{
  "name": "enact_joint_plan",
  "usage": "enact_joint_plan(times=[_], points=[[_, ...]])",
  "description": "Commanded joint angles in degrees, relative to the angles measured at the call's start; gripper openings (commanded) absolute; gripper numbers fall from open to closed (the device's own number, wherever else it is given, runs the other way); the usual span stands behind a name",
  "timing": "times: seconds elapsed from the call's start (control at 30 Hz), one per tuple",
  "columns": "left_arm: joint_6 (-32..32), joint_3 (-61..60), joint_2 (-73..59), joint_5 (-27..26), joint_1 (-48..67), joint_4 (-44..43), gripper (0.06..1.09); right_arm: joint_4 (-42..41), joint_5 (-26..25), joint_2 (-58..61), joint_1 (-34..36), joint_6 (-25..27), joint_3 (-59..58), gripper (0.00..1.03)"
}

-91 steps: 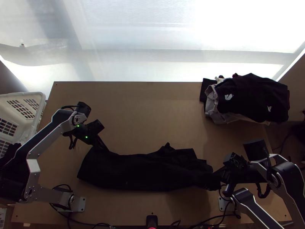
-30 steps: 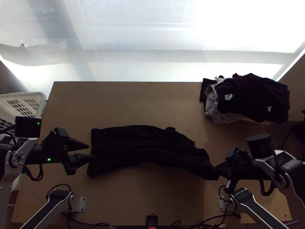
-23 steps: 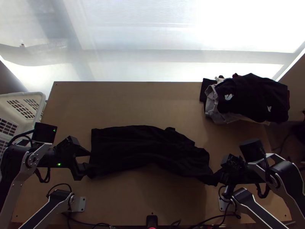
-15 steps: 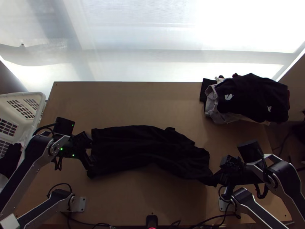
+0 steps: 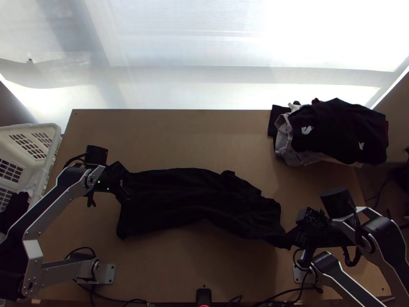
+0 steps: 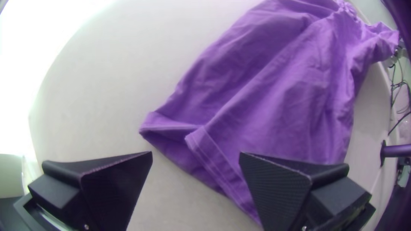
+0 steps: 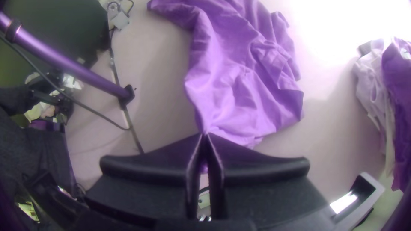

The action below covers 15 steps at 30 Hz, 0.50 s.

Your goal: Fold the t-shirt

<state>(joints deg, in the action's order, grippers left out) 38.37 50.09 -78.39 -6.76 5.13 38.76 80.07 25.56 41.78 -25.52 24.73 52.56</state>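
While a narrow end of the t-shirt (image 5: 199, 202) is gripped by the right pincer (image 5: 290, 236), the rest of the garment is laid across the worktop (image 5: 174, 138) in a long, dark, slightly curved strip. The layers are overlapped, and creases are seen along the length; the number of folds cannot be told. At the broad end, two offset stitched edges (image 6: 214, 149) are seen in the left wrist view, one above the other.

The left pincer (image 5: 126, 196) is positioned at this broad end. Its fingers are set wide apart, and no cloth is held between them. In the right wrist view, the fingers of the right pincer (image 7: 205, 136) are brought together at the tips, with gathered cloth clamped between them.

A heap of dark and light clothes (image 5: 337, 133) is placed at the worktop's far right corner. A white basket (image 5: 43, 129) is located beside the left edge, with dark cloth (image 5: 14, 211) contained in it.
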Motion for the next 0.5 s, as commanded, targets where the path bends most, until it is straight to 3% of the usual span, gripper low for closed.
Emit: enact_joint_plan(times=[0.0,0.13,0.23,0.27,0.33,0.37,0.47], points=[[-2.16,1.68,-7.13,0.09,0.32,-2.9,1.03,-0.18,0.01,-0.12,0.03,0.23,0.18,0.03],[-3.39,1.77,-9.76,-1.5,0.85,-3.08,1.03,-0.44,0.01,-0.21,0.03,0.67,-0.35,0.03],[-3.48,1.86,-10.91,-2.73,0.85,-3.52,0.93,-0.44,0.01,-0.12,0.03,0.76,-0.08,0.03],[-3.21,1.86,-11.43,-2.9,0.85,-3.69,0.84,-0.44,0.01,-0.12,0.03,0.76,-0.08,0.03],[-3.74,2.65,-12.93,-2.9,0.85,-3.78,0.5,-0.44,0.01,-0.12,0.03,0.93,-0.26,0.03],[-5.24,3.53,-13.63,-2.9,0.5,-3.52,0.4,-0.53,0.01,-0.12,-0.06,1.11,-0.35,0.03],[-5.94,4.67,-13.1,-4.4,-0.47,-2.73,0.23,-0.97,0.01,0.23,-0.06,1.55,-0.52,0.03]])
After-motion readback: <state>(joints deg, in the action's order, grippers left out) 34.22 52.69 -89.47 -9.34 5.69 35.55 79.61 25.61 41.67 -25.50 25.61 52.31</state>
